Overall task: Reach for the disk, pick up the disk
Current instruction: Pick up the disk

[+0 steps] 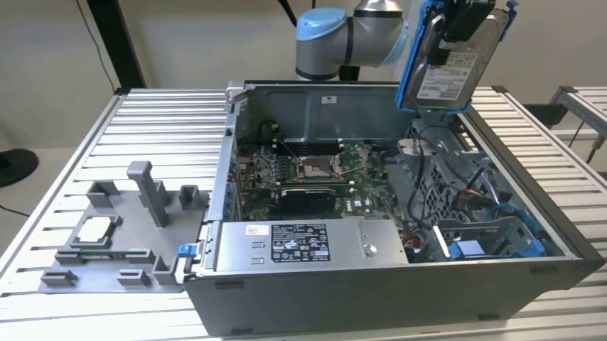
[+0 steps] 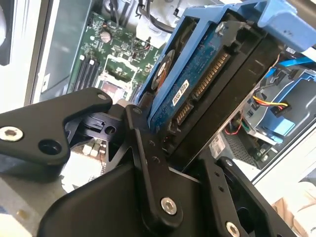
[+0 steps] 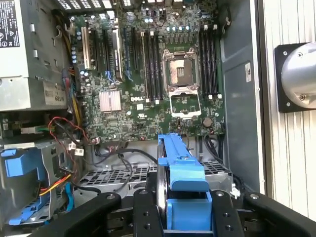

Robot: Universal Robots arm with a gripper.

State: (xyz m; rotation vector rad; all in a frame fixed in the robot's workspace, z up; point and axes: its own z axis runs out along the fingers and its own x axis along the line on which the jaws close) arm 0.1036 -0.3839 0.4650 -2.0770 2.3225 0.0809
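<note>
**Disk held aloft above the open computer case**

On the exterior view's left, a grey plastic fixture (image 1: 114, 234) lies on the slatted metal table (image 1: 161, 135), with a small square chip (image 1: 95, 229) resting in it. Moving right, the open computer case (image 1: 399, 284) sits with its motherboard (image 1: 313, 170) exposed and a long grey metal box (image 1: 303, 245) along its near edge. Further right, blue drive brackets (image 1: 493, 245) and loose cables (image 1: 427, 177) crowd the case's near right corner.

The disk (image 1: 448, 71) hangs high at the far right, clear of the case, label facing the exterior camera and its blue bracket (image 1: 410, 64) framing its edges. The gripper (image 2: 197, 143) is pinching it — in the second wrist view the black fingers (image 2: 148, 163) press on the drive's faces, connector end showing between them.

I judge the disk stiff and fairly heavy for its size, with smooth metal faces that could slip, and sensitive to knocks. A grip across the flat faces near the middle looks sound; the plastic bracket would flex and is a poorer hold.

For room: the air above the case is open, and the table to the left is free of tall things apart from the fixture. The case walls and the cables at the right are the edges to mind.
</note>
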